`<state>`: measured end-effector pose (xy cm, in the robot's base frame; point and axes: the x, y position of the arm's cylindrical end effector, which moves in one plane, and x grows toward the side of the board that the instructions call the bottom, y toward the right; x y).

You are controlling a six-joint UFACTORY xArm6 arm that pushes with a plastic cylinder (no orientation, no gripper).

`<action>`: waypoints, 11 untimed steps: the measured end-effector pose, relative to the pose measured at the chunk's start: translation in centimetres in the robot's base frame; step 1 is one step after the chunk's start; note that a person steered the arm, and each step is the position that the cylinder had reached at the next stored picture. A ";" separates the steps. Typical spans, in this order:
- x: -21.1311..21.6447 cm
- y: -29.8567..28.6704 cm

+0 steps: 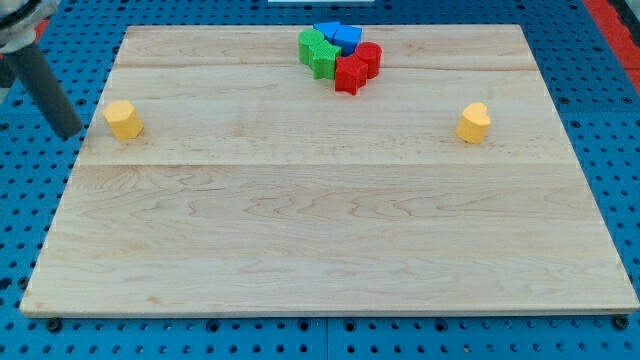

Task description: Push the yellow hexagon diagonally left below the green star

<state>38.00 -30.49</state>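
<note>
The yellow hexagon [122,118] sits at the counter's [320,250] far left edge. My tip [72,131] is moving just left of it, not touching, probably so it can push right toward the green star [322,61]. There is no hand, only a rod.

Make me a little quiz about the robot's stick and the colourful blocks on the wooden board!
1. True or false: my tip is touching the red blocks.
2. Which block is nearest my tip? A) yellow hexagon B) yellow heart C) green star
3. Fill in: the red, green and blue blocks huddle at the view's ____.

Key: 1. False, it is at the view's left, beside the yellow hexagon. 2. A. 3. top.
</note>
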 end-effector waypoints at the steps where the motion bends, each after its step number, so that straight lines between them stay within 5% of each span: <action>1: -3.2 0.2; 7: -0.1 4.3; 11: 2.0 15.5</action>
